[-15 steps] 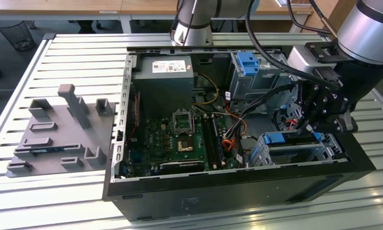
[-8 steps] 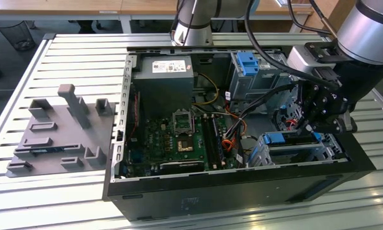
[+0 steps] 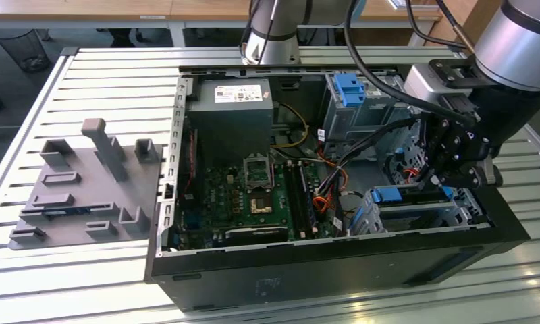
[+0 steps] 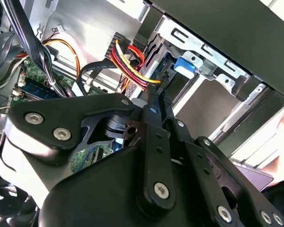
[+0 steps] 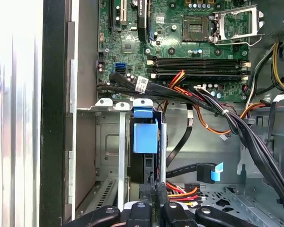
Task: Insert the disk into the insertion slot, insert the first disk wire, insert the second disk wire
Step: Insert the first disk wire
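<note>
- Judged from how things lie, the first step is in hand: the flat silver hard drive in its bright blue plastic frame, the disk (image 5: 146, 137), stands edge-on inside the low silver perforated sheet-metal cage, the insertion slot (image 5: 109, 146), and looks largely home
- The black claw (image 5: 153, 189) has its fingers drawn close together, tips right at the disk's near edge; whether they nip anything I cannot tell
- In the exterior view the claw (image 3: 429, 181) reaches down into the black computer case (image 3: 342, 270) at that view's right, just above the disk (image 3: 389, 196) and the slot (image 3: 432, 216)
- Neither wire looks plugged: a black cable with a light-blue plug (image 5: 213, 172) and a bundle of red, yellow and black wires (image 5: 182, 191) lie loose beside the slot
- Seating the disk would call for a straight push along the cage rails, clear of those wires
- The case also holds a green motherboard (image 3: 243, 196), a grey power supply box (image 3: 234, 115) and a taller grey cage with a blue tab (image 3: 351, 101), whose contents I cannot make out
- The case sits on a slatted metal counter (image 3: 90, 67), beside a grey pegged fixture (image 3: 81, 189)
</note>
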`<action>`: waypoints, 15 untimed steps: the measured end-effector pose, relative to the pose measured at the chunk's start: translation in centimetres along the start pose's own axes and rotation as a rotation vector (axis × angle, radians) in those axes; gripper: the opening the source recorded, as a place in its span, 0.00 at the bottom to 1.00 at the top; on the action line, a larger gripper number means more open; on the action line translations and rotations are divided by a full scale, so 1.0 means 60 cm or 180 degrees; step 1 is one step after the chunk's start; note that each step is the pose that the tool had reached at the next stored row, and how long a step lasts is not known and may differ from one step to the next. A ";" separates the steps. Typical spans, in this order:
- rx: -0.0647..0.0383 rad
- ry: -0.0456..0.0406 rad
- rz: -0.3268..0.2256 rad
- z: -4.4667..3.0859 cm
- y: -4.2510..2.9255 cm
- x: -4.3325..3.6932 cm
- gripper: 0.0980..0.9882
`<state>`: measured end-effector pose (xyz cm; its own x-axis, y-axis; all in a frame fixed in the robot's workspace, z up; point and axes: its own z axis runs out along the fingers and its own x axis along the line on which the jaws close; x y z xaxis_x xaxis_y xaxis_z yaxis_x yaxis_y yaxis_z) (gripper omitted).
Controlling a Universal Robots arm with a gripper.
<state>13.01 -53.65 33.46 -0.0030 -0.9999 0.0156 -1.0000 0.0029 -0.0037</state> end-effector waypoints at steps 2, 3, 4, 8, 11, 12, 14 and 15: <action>0.0000 0.0000 0.0000 0.000 0.000 0.000 0.07; 0.0000 0.0000 0.0000 0.000 0.000 0.000 0.07; 0.0000 0.0000 0.0000 0.000 0.000 0.000 0.07; 0.0000 0.0001 0.0022 0.000 0.000 0.000 0.07; 0.0000 0.0001 0.0035 0.000 -0.001 -0.001 0.07; 0.0000 0.0001 0.0039 0.001 -0.001 -0.001 0.07; -0.0001 0.0001 0.0044 0.002 -0.001 -0.001 0.07; -0.0001 0.0001 0.0045 0.002 -0.001 -0.001 0.07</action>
<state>13.09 -53.61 33.34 -0.0170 -0.9997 0.0159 -0.9998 0.0170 -0.0037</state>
